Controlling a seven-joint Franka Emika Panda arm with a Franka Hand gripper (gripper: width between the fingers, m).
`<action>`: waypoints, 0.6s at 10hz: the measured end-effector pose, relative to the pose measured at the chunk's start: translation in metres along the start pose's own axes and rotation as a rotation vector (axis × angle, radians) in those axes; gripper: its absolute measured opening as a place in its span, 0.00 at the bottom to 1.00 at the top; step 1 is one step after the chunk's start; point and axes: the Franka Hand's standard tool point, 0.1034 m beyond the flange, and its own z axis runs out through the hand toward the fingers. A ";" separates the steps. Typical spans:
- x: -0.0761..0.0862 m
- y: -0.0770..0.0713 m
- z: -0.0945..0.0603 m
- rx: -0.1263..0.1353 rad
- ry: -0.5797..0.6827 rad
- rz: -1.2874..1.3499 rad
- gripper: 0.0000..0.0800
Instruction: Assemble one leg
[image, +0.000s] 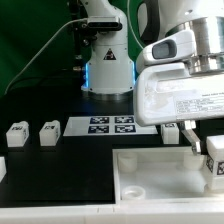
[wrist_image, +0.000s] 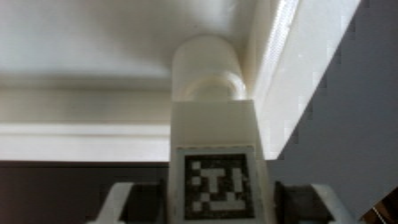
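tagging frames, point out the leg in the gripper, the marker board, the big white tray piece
leg (wrist_image: 215, 125): wrist view, white body above tag
marker board (image: 111, 124): exterior view, centre between tags
white tray piece (image: 165, 178): exterior view, bare floor

No legible words; coded square tags (wrist_image: 215, 186) on the leg (wrist_image: 217, 115) and marker board (image: 112, 125) (any print seems blurred).

The arm's rear column (image: 100, 25) was glossy white with black joint seams. It bore a black triangular mark (image: 108, 54) above a glowing blue band (image: 105, 78). The wrist casing (image: 185, 100) was a boxy white shell carrying fine, unreadable print. The fingers (image: 190, 136) were pale.
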 end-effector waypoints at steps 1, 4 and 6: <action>0.001 0.000 0.001 0.000 0.025 0.006 0.36; 0.003 0.001 0.003 -0.005 0.106 0.026 0.36; 0.003 0.001 0.002 -0.006 0.117 0.022 0.36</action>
